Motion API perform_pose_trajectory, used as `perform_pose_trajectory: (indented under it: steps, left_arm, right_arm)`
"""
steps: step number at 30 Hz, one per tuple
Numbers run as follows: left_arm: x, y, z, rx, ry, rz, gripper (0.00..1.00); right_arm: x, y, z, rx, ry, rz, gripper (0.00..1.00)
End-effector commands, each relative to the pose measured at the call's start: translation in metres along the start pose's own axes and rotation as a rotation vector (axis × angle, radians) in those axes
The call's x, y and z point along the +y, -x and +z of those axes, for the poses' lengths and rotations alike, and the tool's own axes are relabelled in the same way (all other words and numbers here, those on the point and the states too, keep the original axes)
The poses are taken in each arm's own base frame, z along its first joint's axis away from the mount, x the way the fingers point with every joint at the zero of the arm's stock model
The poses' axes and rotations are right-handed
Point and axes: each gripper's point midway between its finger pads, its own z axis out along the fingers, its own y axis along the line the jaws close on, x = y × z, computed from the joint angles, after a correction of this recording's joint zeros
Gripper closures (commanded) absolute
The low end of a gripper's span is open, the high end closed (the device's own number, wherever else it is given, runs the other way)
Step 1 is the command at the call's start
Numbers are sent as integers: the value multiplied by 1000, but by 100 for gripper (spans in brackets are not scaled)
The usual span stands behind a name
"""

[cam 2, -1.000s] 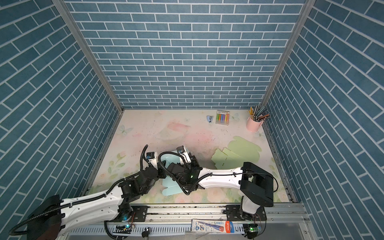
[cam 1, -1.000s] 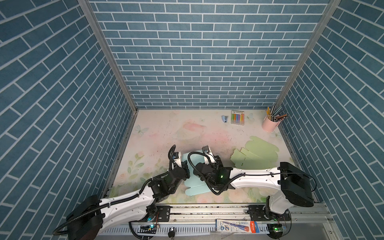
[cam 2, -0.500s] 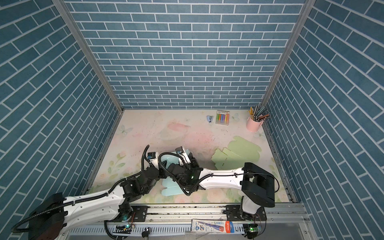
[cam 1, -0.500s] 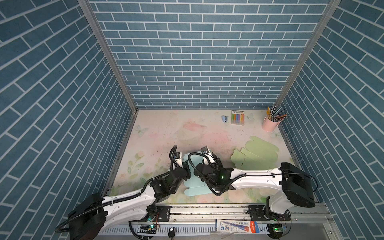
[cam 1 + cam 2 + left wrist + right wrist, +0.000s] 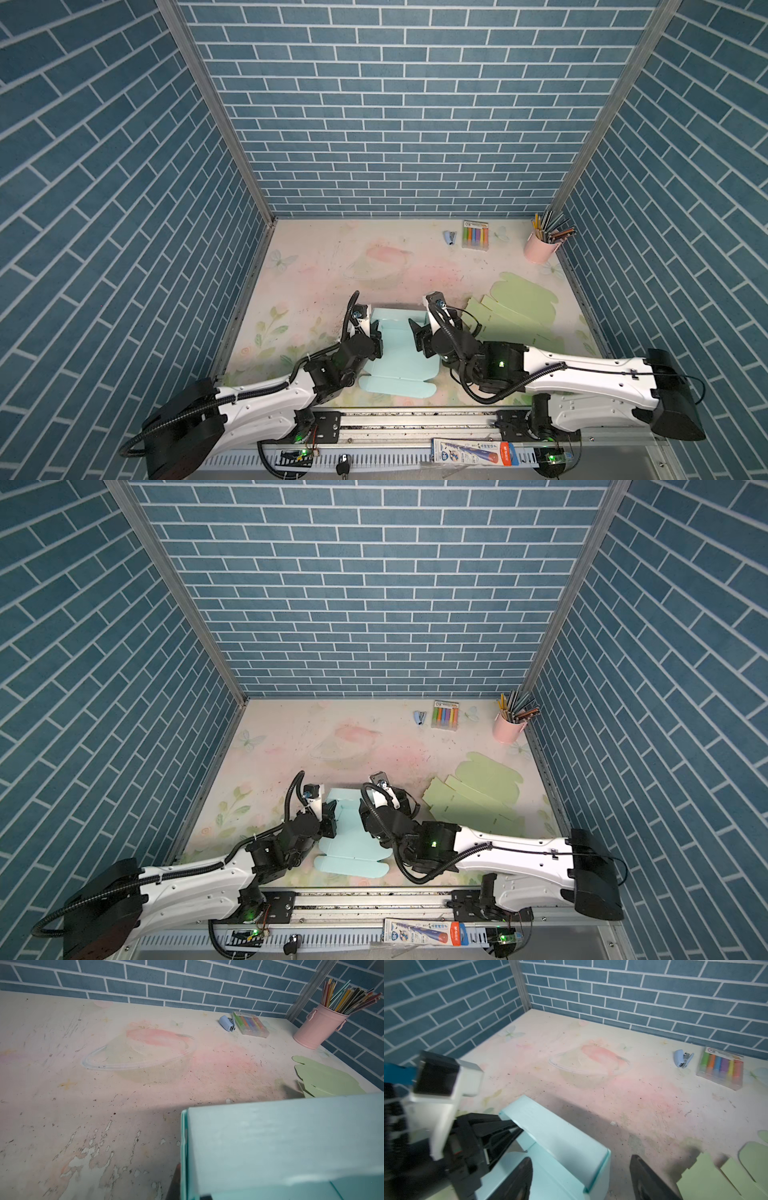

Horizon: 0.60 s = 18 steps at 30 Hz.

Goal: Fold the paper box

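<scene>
The light blue paper box (image 5: pixel 399 353) (image 5: pixel 353 839) lies at the table's front middle, partly folded, with its side walls raised. My left gripper (image 5: pixel 376 332) (image 5: pixel 330 811) is shut on the box's left wall; in the left wrist view that wall (image 5: pixel 280 1147) runs edge-on between the jaws of the left gripper (image 5: pixel 190 1190). My right gripper (image 5: pixel 428 332) (image 5: pixel 581 1180) is open above the box's right corner (image 5: pixel 598 1159), clear of it. The right wrist view also shows the left gripper (image 5: pixel 506 1124) pinching the far wall.
Flat green cardboard blanks (image 5: pixel 519 307) lie just behind the right arm. A pink cup of pencils (image 5: pixel 540 247), a marker pack (image 5: pixel 475 235) and a small blue stapler (image 5: pixel 449 237) stand along the back right. Brick walls enclose the table on three sides.
My right gripper has opened and let go of the box's right wall, rising a little. The left gripper keeps its hold and has barely moved.
</scene>
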Motion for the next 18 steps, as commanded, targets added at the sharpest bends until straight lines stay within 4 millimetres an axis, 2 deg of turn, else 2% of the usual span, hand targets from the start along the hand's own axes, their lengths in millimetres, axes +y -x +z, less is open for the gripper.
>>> perform_pose_trajectory:
  steps: [1,4,10,15,18]
  left_arm:
    - [-8,8,2,-40,-40,99,100]
    - [-14,7,2,-50,-76,156,100]
    - [-28,2,-3,-88,-186,236,100]
    - [-33,-7,-5,-107,-244,257,100]
    - [-32,-14,-2,-100,-241,270,100]
  right_arm:
    - [11,11,-4,3,144,41,25]
    - [3,14,10,27,223,96,25]
    - [-10,-14,48,150,241,110,26]
    - [2,-38,70,212,340,170,28]
    - [16,-48,75,235,419,214,29]
